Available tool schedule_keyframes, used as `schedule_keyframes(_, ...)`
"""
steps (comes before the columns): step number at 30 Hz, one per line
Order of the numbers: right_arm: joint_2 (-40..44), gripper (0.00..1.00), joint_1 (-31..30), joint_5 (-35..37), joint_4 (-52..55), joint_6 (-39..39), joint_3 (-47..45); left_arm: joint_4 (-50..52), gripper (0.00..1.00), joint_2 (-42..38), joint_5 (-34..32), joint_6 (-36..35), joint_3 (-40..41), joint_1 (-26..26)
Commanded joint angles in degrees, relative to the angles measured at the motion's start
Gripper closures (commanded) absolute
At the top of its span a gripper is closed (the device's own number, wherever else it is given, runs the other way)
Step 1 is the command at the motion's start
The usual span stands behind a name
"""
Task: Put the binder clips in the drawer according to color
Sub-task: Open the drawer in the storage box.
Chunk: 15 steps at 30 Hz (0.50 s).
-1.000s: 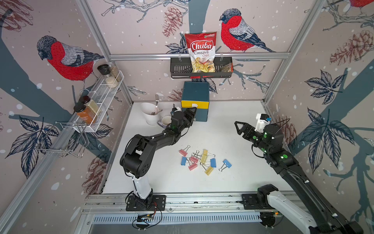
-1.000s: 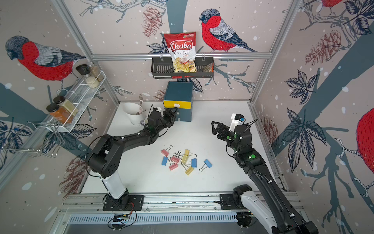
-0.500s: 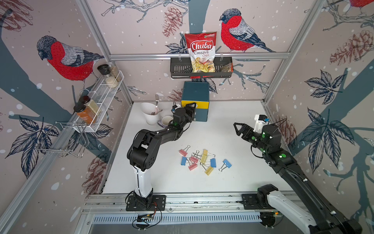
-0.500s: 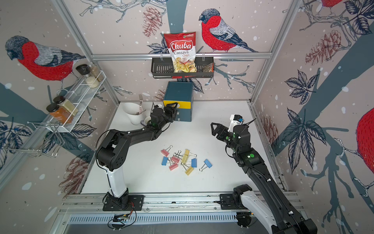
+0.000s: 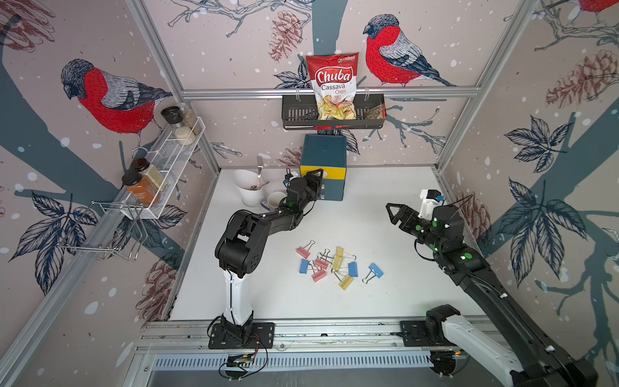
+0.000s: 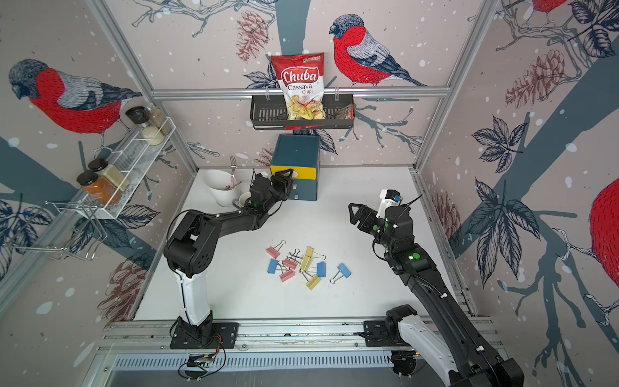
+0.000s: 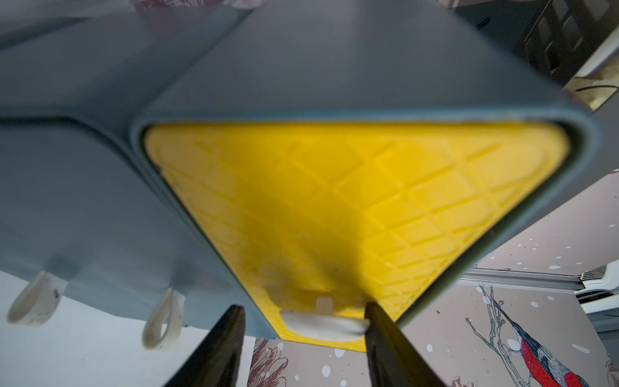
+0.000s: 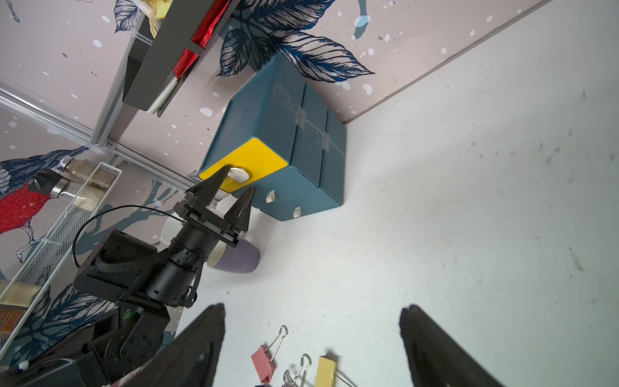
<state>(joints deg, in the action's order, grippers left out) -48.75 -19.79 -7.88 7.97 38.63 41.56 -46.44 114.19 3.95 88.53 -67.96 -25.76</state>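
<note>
The drawer (image 5: 323, 150) is a teal chest against the back wall, with a yellow top front (image 7: 351, 201) and two teal fronts below, all closed. My left gripper (image 5: 317, 182) is at the yellow front, open, its fingers astride the white pull (image 7: 321, 325). One finger (image 7: 375, 321) touches the pull; the other stands a little off it. The right wrist view shows the same straddle (image 8: 234, 187). The binder clips (image 5: 335, 264) lie in a loose pile mid-table, pink, blue and yellow. My right gripper (image 5: 392, 214) hovers open and empty, right of the pile.
A white cup with a fork (image 5: 249, 187) and a lilac mug (image 5: 276, 199) stand just left of the drawer, beside my left arm. A black wire basket (image 5: 294, 115) with a chips bag hangs above the chest. A white spice rack (image 5: 167, 160) is on the left wall.
My left gripper has moved up to the yellow drawer front and narrowed around its pull. The right arm has shifted only slightly.
</note>
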Motion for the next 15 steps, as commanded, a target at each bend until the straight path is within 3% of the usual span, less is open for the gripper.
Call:
schedule_keyframes(1,-0.2,0.13,0.0,-0.6,-1.0,-1.0,0.0,-2.7,0.42,0.5,-0.8,0.3,-0.8,0.1)
schedule_keyframes(15,0.0,0.15,0.0,-0.7,-1.8,-0.3,-0.8,-4.0,0.59,0.1,-2.1,0.4,0.9,0.3)
